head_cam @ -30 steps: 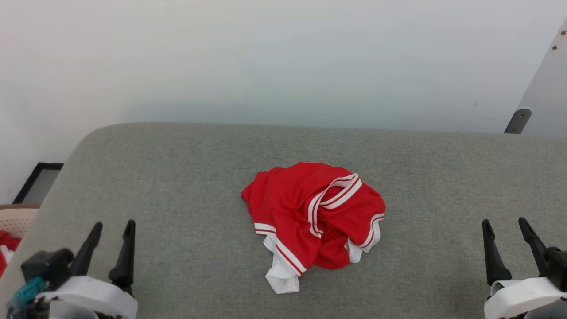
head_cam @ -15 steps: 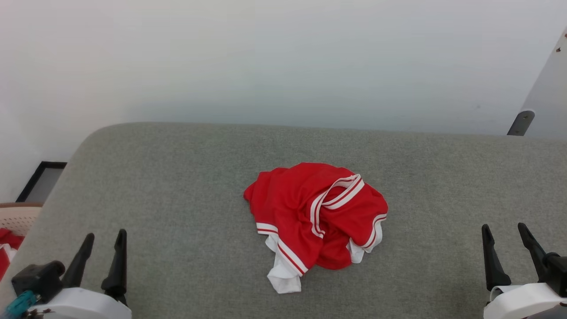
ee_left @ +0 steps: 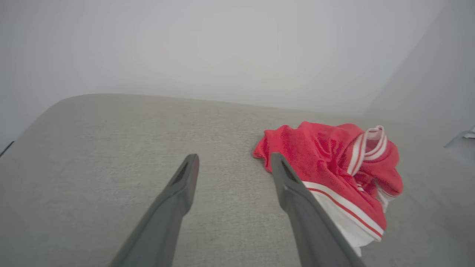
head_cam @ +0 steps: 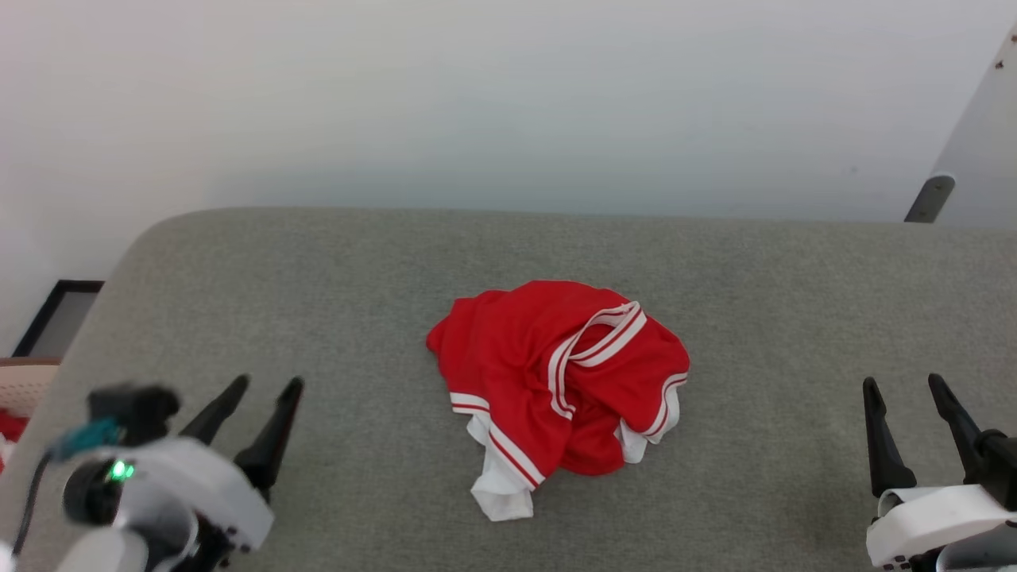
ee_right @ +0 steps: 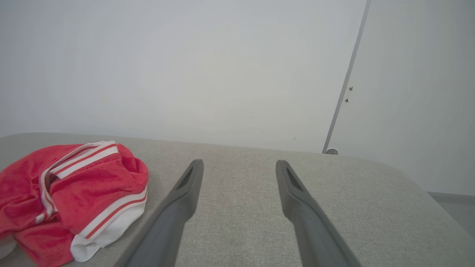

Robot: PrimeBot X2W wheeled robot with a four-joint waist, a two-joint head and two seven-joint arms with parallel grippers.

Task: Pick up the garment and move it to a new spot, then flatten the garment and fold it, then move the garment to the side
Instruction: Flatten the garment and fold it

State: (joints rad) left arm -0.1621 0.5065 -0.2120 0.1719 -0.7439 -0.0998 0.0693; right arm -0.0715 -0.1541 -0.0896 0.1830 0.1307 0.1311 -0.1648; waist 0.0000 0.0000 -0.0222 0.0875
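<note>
In the head view, the garment (head_cam: 556, 389) is seen lying in a crumpled heap near the middle of the grey fabric-covered counter (head_cam: 318, 302), its striped neckline turned up and a white sleeve trailing toward the near edge. The left claw (head_cam: 268, 383) is held open and empty, near the heap's left side but apart from it. The right claw (head_cam: 903, 383) is likewise open and empty, well apart on the right.

In the left wrist view, the spread fingers of the left claw (ee_left: 234, 157) are seen above bare counter (ee_left: 111, 141), with the garment (ee_left: 326, 159) just beyond the right-hand finger; no contact can be made out.

In the right wrist view, the right claw (ee_right: 239, 163) is shown open over bare counter (ee_right: 352, 185), the garment (ee_right: 74, 181) off to its left.

Nothing of the task is judged done: the pick-up, relocation, flattening, folding and setting aside all remain.
</note>
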